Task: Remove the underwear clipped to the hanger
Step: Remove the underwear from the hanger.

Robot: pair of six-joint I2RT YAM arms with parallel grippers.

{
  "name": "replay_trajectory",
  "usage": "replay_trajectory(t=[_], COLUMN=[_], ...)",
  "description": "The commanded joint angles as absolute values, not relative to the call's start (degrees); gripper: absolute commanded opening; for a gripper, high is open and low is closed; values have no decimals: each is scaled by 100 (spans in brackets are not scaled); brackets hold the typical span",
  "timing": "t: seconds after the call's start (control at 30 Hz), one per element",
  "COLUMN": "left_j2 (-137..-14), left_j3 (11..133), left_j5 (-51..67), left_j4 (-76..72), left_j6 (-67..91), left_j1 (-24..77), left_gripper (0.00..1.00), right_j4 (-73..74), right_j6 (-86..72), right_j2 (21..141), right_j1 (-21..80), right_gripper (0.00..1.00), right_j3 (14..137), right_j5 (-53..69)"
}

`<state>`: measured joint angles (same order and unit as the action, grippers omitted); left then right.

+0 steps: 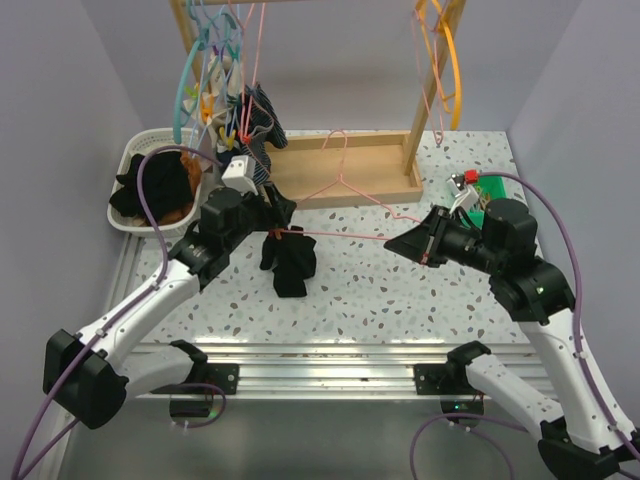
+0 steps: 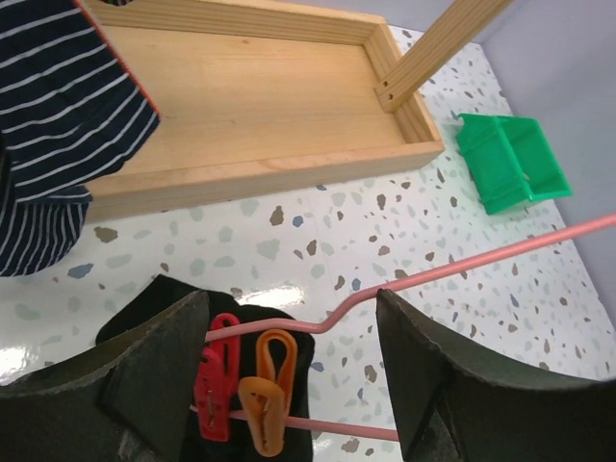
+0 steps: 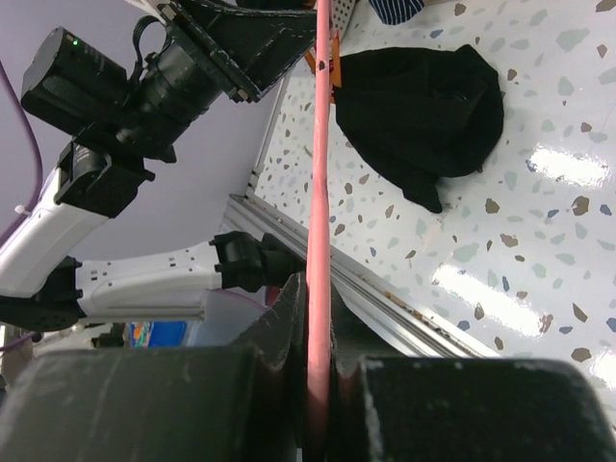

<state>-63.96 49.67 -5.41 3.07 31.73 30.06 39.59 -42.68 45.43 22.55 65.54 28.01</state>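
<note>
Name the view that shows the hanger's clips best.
Left wrist: the red clip and orange clip sit close up on the pink hanger, pinching the underwear. Top external shows only a tiny reddish speck; right wrist shows just an orange sliver beside the bar.

Underwear (image 1: 288, 262): black, limp, bunched, centre-left of frame. Clipped at its top to the pink hanger (image 1: 345, 236). Hanger bar roughly level.

Cloth and wire part-hidden
Limp black cloth underwear (image 2: 164, 294) sits mostly behind a red plastic clip (image 2: 218, 380) and a dark left gripper (image 2: 292, 308) finger (image 2: 115, 385); the thin pink wire hanger (image 3: 318, 173) vanishes between the right gripper (image 3: 316, 318) and its blurred fingers (image 3: 192, 404).
</note>
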Motion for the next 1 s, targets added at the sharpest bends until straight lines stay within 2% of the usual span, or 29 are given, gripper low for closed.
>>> replay_trajectory(t=[0.0,0.2,0.5,0.7,0.97], left_j2=[-6311,-6205,-5669,-6126,-6179], left_j3=[5028,4940,5080,5282,5300], left_j5=[-27,18,-1115,-563,-422], left_j4=[-281,-9,351,835,976], left_j6=[2953,2883,2540,2496,2593], left_j1=[2997,2988,2988,2883,2839], left_gripper=[73,72,73,70,66], right_j4=[3630,3630,3691,3683,3639], right_j6=[-4447,-4482,-4491,-4500,-4588], right_j2=[4623,4684,4711,4799,4851], right_j1=[2268,2268,2267,2268,2268], right_gripper=[0,0,0,0,0], right_j3=[6882,7005,7049,7154,7181], right_j5=[2936,2874,2900,2900,2883])
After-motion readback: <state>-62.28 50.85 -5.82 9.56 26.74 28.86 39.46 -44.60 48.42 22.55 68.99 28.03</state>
